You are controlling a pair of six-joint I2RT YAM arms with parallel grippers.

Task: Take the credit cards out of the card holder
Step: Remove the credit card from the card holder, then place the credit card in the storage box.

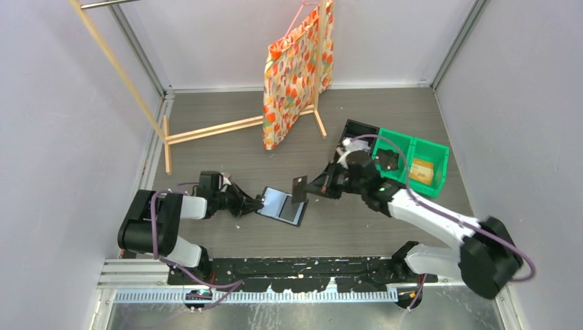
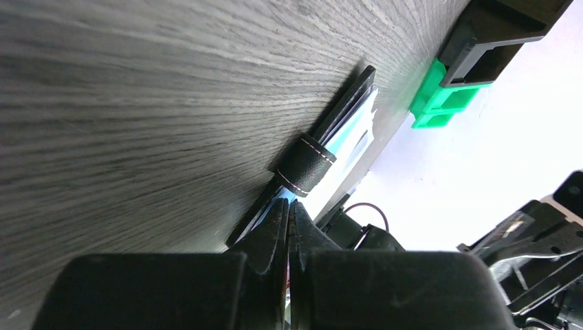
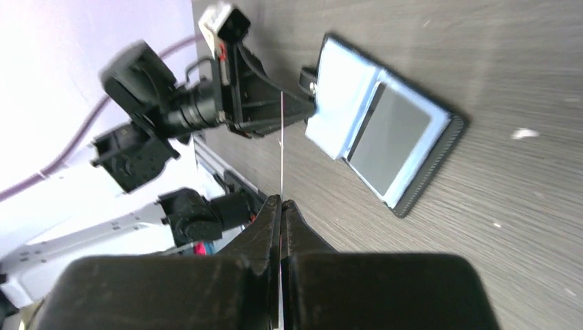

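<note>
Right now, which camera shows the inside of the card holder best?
The right wrist view: the card holder lies open, both blue-grey halves facing the lens, a grey card in one pocket. The top view shows it small and far; the left wrist view sees only its edge and clasp tab.

No legible text, seemingly.
</note>
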